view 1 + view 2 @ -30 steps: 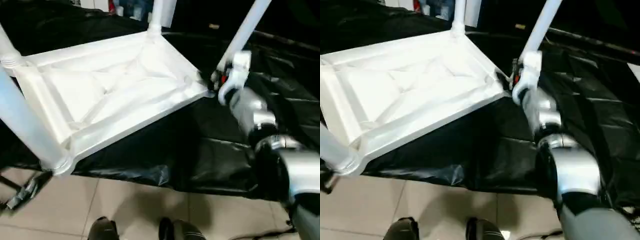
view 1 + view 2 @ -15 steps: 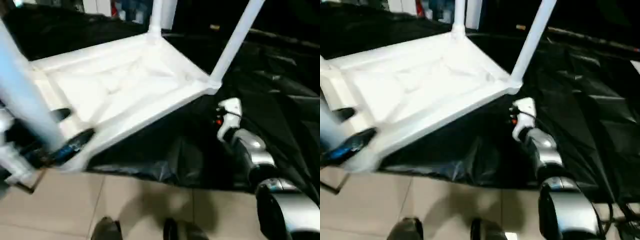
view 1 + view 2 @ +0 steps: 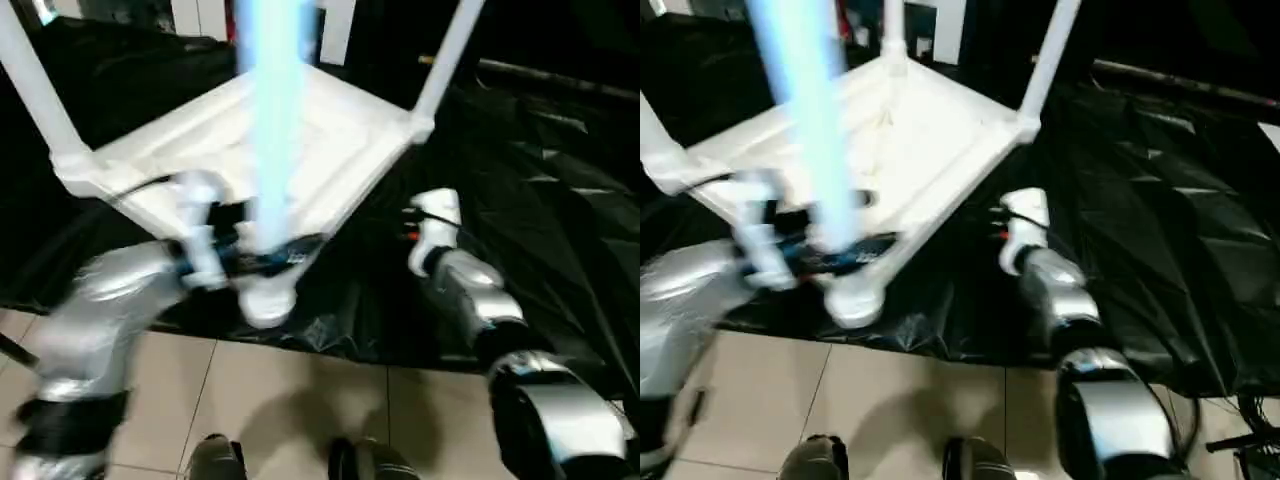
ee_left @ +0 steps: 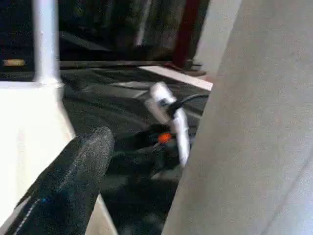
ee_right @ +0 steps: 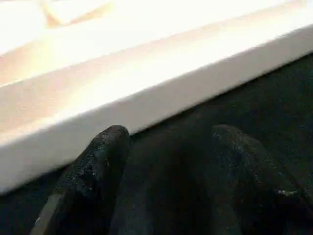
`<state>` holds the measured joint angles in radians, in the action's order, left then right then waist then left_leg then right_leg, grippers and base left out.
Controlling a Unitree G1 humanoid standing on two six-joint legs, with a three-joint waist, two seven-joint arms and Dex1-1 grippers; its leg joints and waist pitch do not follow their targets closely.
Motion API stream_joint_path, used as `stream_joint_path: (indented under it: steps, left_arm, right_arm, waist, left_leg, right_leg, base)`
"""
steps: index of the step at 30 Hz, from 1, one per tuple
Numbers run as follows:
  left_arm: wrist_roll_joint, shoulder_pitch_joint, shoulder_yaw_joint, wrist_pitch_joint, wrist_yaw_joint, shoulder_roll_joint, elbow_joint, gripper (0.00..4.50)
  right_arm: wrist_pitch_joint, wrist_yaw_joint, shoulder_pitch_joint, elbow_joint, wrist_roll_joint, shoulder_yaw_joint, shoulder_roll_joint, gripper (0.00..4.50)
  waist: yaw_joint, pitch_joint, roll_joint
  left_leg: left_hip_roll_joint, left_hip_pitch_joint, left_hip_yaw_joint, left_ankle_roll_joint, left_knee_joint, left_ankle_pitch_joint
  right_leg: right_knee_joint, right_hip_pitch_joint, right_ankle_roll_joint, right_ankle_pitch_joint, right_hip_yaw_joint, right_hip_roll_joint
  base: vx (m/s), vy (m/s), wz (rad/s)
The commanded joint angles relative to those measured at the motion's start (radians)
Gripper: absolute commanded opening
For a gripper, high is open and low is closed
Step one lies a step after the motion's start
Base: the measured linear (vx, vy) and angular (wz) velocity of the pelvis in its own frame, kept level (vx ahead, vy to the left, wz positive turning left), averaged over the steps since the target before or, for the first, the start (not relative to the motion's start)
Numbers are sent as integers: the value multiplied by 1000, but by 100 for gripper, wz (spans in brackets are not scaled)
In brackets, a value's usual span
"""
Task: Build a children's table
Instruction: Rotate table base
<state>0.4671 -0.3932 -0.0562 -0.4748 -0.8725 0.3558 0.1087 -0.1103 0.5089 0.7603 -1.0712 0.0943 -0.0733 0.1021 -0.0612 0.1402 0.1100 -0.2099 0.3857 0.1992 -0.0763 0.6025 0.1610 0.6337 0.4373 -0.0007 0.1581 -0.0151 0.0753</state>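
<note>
- Where the left gripper (image 3: 256,262) meets the work, its black fingers (image 4: 73,186) stand spread wide on either side of the nearest leg (image 3: 272,120), low on it, just above the corner socket. In the left wrist view a gap shows between the one visible finger and the leg, so I read this as straddling, not clamping.
- The right gripper (image 5: 166,142) has its fingers (image 5: 102,156) parted with nothing between them. It hovers over the black sheet (image 3: 560,200), just short of the table top's raised rim, not touching it.
- The table top (image 3: 340,140) lies upside down on the sheet, ribbed underside up. Its near corner lies just inside the sheet's edge.
- Four legs rise from the corners: the nearest one, one at the left (image 3: 35,85), one at the right (image 3: 445,55) and one at the back (image 3: 892,30).
- Each leg's long axis runs close to upright, free end pointing up and away from the top. The left and right legs lean outward in the head views.
- Judgement: all legs look fitted, so the step in hand is turning the whole table on the sheet by its nearest leg.
- The next move calls for pushing that leg further to the right to keep turning the table. The right gripper would need to stay clear of the rim while the table turns.
</note>
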Motion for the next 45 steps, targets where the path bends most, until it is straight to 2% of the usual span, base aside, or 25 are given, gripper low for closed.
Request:
stream_joint_path:
  steps: [1, 6, 7, 9, 10, 11, 13, 16, 17, 19, 22, 23, 24, 26, 32, 34, 35, 36, 38, 40, 41, 42, 43, 44, 45]
  left_arm:
    - [-26, -36, -51, 26, -23, -30, -43, 447]
    - [-90, -150, -132, 127, -51, -134, -219, 447]
    - [-101, -170, -142, 144, -53, -149, -252, 447]
    - [-114, -199, -153, 173, -52, -171, -302, 447]
    - [-118, -219, -158, 190, -58, -187, -334, 447]
    - [-121, -232, -160, 201, -62, -197, -356, 447]
    - [-147, -292, -167, 254, -59, -236, -447, 447]
    - [-177, -332, -170, 302, -51, -256, -516, 447]
    - [-188, -346, -170, 319, -44, -264, -545, 447]
    - [-230, -384, -174, 377, 0, -280, -628, 447]
    - [-286, -432, -168, 453, 89, -285, -747, 447]
    - [-299, -451, -161, 478, 116, -286, -794, 447]
    - [-316, -467, -158, 502, 145, -284, -833, 447]
    - [-332, -483, -156, 530, 168, -280, -874, 447]
    - [-360, -524, -128, 639, 227, -306, -998, 447]
    - [-355, -525, -119, 660, 237, -315, -1014, 447]
    - [-349, -522, -110, 679, 242, -318, -1018, 447]
    - [-334, -511, -94, 688, 244, -321, -1008, 447]
    - [-288, -461, -55, 676, 246, -324, -938, 447]
    - [-245, -391, -34, 649, 224, -321, -834, 447]
    - [-231, -332, -31, 628, 223, -312, -751, 447]
    - [-230, -328, -31, 626, 224, -311, -745, 447]
    - [-220, -229, -36, 580, 234, -289, -612, 447]
    - [-220, -229, -36, 580, 234, -289, -612, 447]
    - [-228, -95, -25, 549, 274, -261, -475, 447]
  right_arm:
    - [18, 2, 9, -22, -22, 14, 4, 299]
    - [7, -14, 32, -38, -23, 16, -12, 299]
    - [8, -20, 35, -38, -21, 11, -11, 299]
    - [4, -29, 36, -37, -22, 9, -4, 299]
    - [2, -34, 33, -35, -20, 4, 2, 299]
    - [1, -37, 32, -35, -19, 0, 6, 299]
    - [-2, -54, 19, -21, -11, -20, 33, 299]
    - [-3, -63, 4, -4, -4, -34, 58, 299]
    - [-2, -63, -7, 8, 1, -42, 71, 299]
    - [0, -70, -36, 42, 11, -62, 107, 299]
    - [4, -83, -71, 91, 26, -90, 139, 299]
    - [10, -86, -85, 116, 35, -101, 149, 299]
    - [16, -85, -100, 139, 42, -108, 158, 299]
    - [29, -78, -125, 185, 50, -118, 170, 299]
    - [99, -56, -243, 406, 92, -141, 202, 299]
    - [122, -57, -269, 459, 106, -145, 204, 299]
    - [137, -61, -282, 490, 109, -144, 204, 299]
    - [151, -61, -296, 520, 114, -142, 204, 299]
    - [193, -51, -336, 612, 126, -132, 200, 299]
    - [247, -46, -380, 708, 142, -118, 197, 299]
    - [280, -44, -411, 771, 152, -107, 195, 299]
    - [282, -44, -413, 775, 153, -106, 194, 299]
    - [329, -47, -461, 862, 163, -89, 190, 299]
    - [329, -47, -461, 862, 163, -89, 190, 299]
    - [355, -53, -509, 924, 164, -69, 180, 299]
  waist:
    - [1, -114, -25]
    - [0, -120, -25]
    - [-2, -125, -32]
    - [1, -125, -26]
    - [-1, -128, -39]
    - [2, -129, -30]
    - [-1, -134, -43]
    - [0, -135, -37]
    - [-4, -138, -48]
    - [-7, -141, -42]
    - [-13, -147, -54]
    - [-13, -145, -48]
    - [-14, -145, -55]
    - [-8, -145, -51]
    - [-2, -144, -50]
    - [-3, -142, -58]
    - [-1, -144, -54]
    - [-2, -145, -62]
    - [-2, -146, -60]
    - [-3, -148, -62]
    - [1, -148, -54]
    - [-2, -149, -59]
    - [2, -147, -50]
    - [0, -149, -53]
    - [7, -148, -46]
  left_leg:
    - [-10, -20, -3, -14, -66, 188]
    - [-7, -20, 0, 9, -63, 159]
    - [-7, -19, -3, 9, -62, 163]
    - [-6, -16, -3, 11, -61, 160]
    - [-4, -17, -4, 14, -60, 160]
    - [-5, -17, -2, 20, -58, 159]
    - [-4, -22, -2, 26, -55, 159]
    - [-3, -17, -1, 49, -54, 165]
    - [-4, -19, -3, 50, -54, 165]
    - [-3, -19, -2, 61, -52, 167]
    - [-4, -25, 0, 56, -51, 189]
    - [2, -16, -2, 54, -53, 203]
    - [2, -16, -5, 47, -54, 211]
    - [6, -12, -6, 33, -53, 236]
    - [7, -16, -9, 33, -53, 280]
    - [7, -16, -11, 35, -54, 289]
    - [7, -12, -12, 37, -56, 288]
    - [7, -14, -13, 36, -57, 289]
    - [4, -10, -14, 44, -59, 276]
    - [0, -5, -16, 56, -62, 264]
    - [-1, -5, -13, 60, -61, 274]
    - [-3, -5, -16, 63, -62, 273]
    - [-4, -7, -15, 60, -62, 290]
    - [-7, -6, -17, 56, -63, 284]
    - [-5, -8, -14, 56, -61, 291]
  right_leg:
    - [-59, -54, -207, 172, 25, 40]
    - [-58, -58, -224, 110, 23, 37]
    - [-55, -63, -225, 113, 23, 41]
    - [-57, -65, -225, 103, 23, 39]
    - [-56, -67, -232, 98, 24, 41]
    - [-58, -67, -239, 84, 23, 40]
    - [-56, -68, -251, 68, 23, 39]
    - [-62, -71, -260, 74, 22, 37]
    - [-59, -74, -264, 74, 22, 40]
    - [-65, -76, -253, 95, 22, 38]
    - [-73, -72, -243, 125, 20, 35]
    - [-78, -77, -228, 163, 17, 32]
    - [-79, -78, -215, 187, 17, 34]
    - [-91, -77, -180, 288, 13, 35]
    - [-108, -65, -139, 406, 7, 33]
    - [-117, -63, -124, 450, 3, 34]
    - [-117, -65, -120, 456, 0, 34]
    - [-117, -64, -119, 454, -1, 35]
    - [-114, -69, -135, 415, -3, 35]
    - [-111, -75, -150, 394, -8, 40]
    - [-113, -71, -149, 402, -9, 39]
    - [-112, -72, -149, 403, -11, 43]
    - [-116, -66, -139, 432, -13, 41]
    - [-112, -69, -136, 429, -12, 43]
    - [-119, -59, -121, 451, -12, 39]
  base:
    - [0, 0, 0]
    - [0, 0, 0]
    - [0, 0, 0]
    - [0, 0, 0]
    - [0, 0, 0]
    - [0, 0, 0]
    - [0, 0, 0]
    - [0, 0, 0]
    - [0, 0, 0]
    - [0, 0, 0]
    - [0, 0, 0]
    - [0, 0, 0]
    - [0, 0, 0]
    - [0, 0, 0]
    - [0, 0, 0]
    - [0, 0, 0]
    - [0, 0, 0]
    - [0, 0, 0]
    - [0, 0, 0]
    - [0, 0, 0]
    - [0, 0, 0]
    - [0, 0, 0]
    - [0, 0, 0]
    - [0, 0, 0]
    - [0, 0, 0]
